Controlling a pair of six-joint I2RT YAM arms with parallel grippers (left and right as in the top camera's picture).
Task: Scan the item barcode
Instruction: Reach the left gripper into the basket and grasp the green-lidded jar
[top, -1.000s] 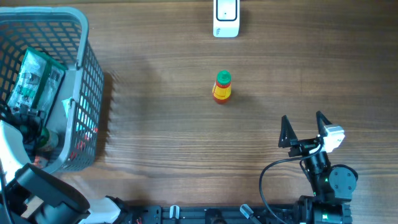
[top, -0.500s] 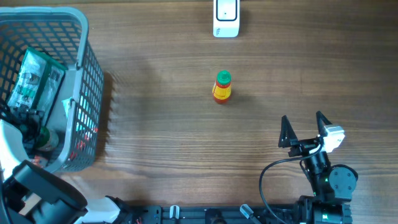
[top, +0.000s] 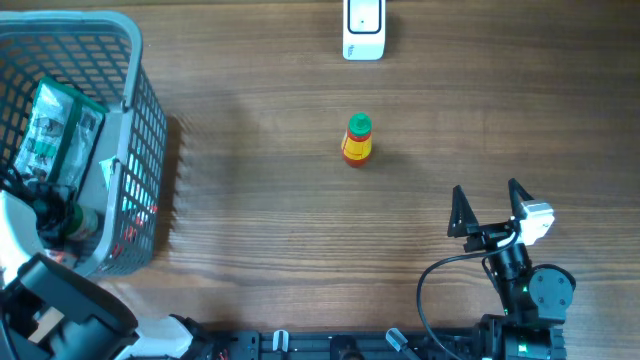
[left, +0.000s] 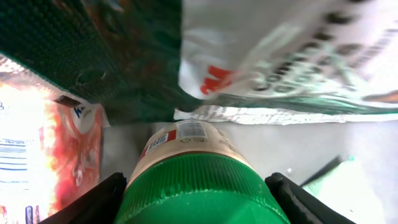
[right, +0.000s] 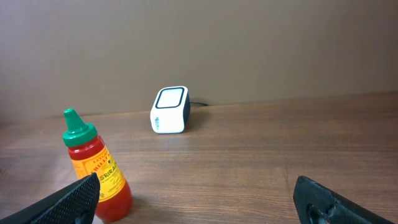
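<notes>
Far left, a grey mesh basket (top: 150, 130) stands on the wooden worktop (top: 280, 220), with the left arm reaching down into it. A clear packet with green print (top: 55, 125) lies tilted against the basket's inner wall.

In the left wrist view, the left gripper (left: 198, 199) brackets the cap of a green-capped bottle (left: 186, 146), which lies low in the basket. One dark finger (left: 99, 199) appears against each side of the cap. The fingers clamp the cap. Beyond the bottle are a red-orange packet (left: 37, 143) at left, a dark green packet (left: 93, 56) above it, and a crumpled white packet (left: 280, 56) at right.

At centre, a sriracha bottle (top: 357, 140) with a green nozzle cap stands upright on the bare worktop, well apart from the basket. Behind it, at the far edge, sits the white barcode scanner (top: 363, 28), its window facing the near edge of the worktop.

Lower right, the right gripper (top: 486, 190) is released and empty, its fingers spread wide. It points toward the sriracha bottle and the scanner and touches neither. In the right wrist view, the sriracha bottle stands just beside the left-hand fingertip (right: 71, 199).
</notes>
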